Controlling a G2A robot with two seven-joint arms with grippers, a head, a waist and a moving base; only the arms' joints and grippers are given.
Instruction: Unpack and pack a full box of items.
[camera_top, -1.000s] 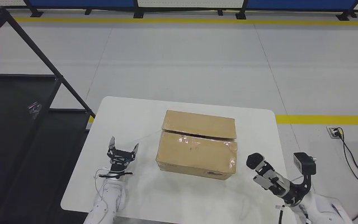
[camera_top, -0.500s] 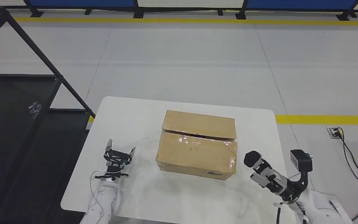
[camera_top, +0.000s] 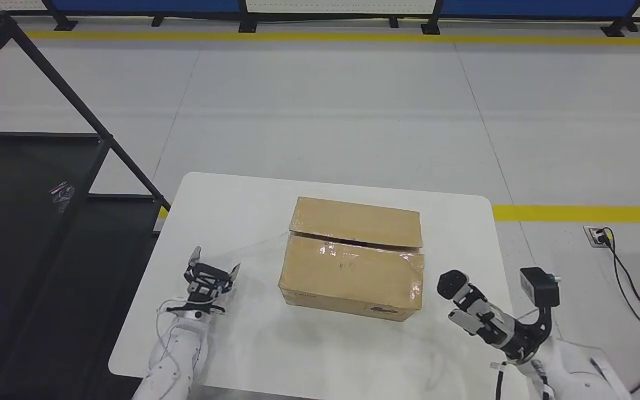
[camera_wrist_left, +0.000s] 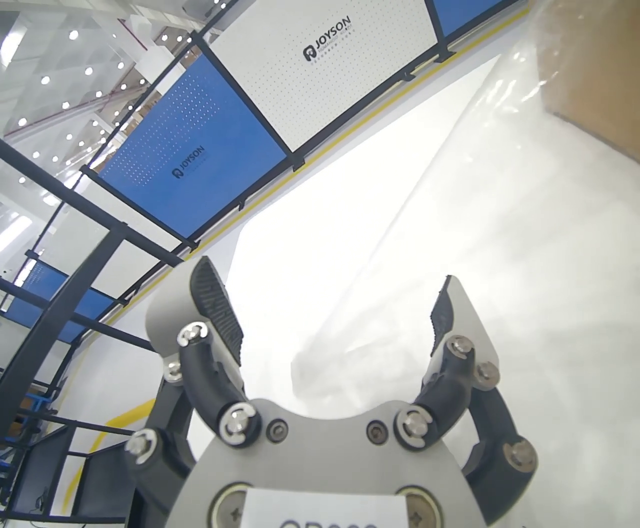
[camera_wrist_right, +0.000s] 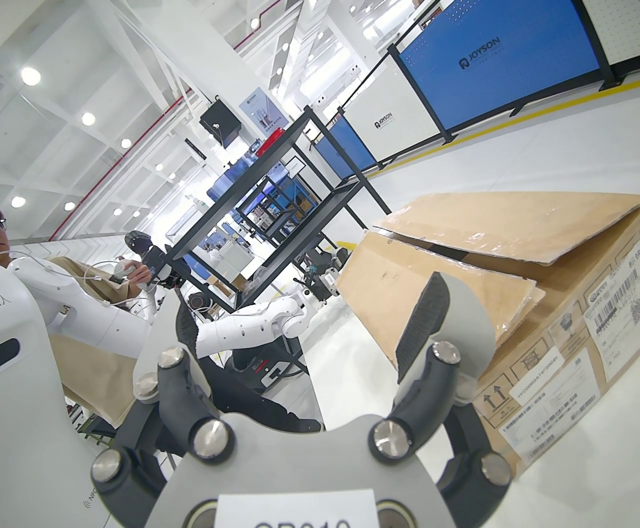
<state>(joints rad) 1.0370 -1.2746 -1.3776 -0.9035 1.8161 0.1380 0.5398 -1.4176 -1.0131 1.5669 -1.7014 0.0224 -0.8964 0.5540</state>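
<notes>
Sitting btwn L fingers (camera_wrist_left: 215, 310) & R fingers (camera_wrist_right: 435, 320), box (camera_top: 352, 258) touches neither; both pairs spread.

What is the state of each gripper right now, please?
Left gripper: open, holding nothing.
Right gripper: open, holding nothing.

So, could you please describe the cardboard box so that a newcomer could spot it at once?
Find the white table. Near its middle, between the left hand and the right hand, sits the cardboard box. It is the only brown thing there, its top flaps folded over, with shiny tape and printed labels on one side.
</notes>
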